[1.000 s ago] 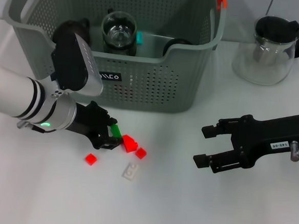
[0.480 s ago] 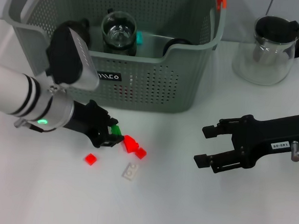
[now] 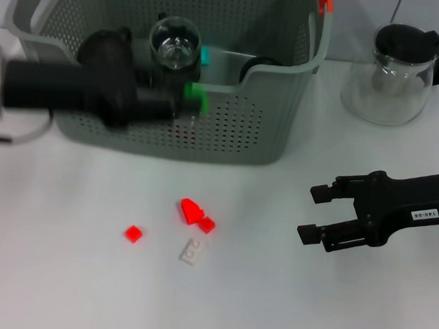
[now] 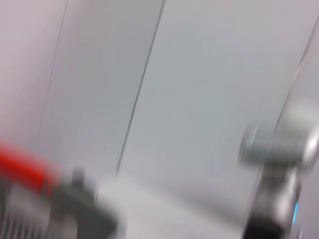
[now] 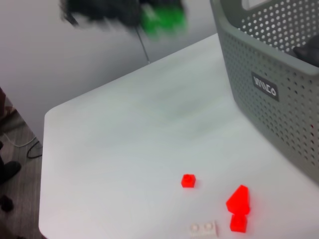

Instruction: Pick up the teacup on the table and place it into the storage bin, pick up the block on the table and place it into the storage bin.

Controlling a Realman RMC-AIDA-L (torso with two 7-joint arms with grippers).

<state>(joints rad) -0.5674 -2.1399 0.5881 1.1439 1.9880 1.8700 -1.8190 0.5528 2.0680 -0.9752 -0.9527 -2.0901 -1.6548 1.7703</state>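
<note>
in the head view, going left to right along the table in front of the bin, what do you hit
small red block → white block, under the tall red block and the red block touching it → right gripper, open. The left gripper is higher, holding the green block at the storage bin rim.

Bright, even overhead light; table (image 3: 60,289) near white, shadows faint and soft. Head view mostly sharp, left arm (image 3: 66,93) smeared by motion. Left wrist view wholly blurred. Right wrist view: green block (image 5: 162,19) streaked, bin (image 5: 279,94) wall and red pieces fairly crisp.
</note>
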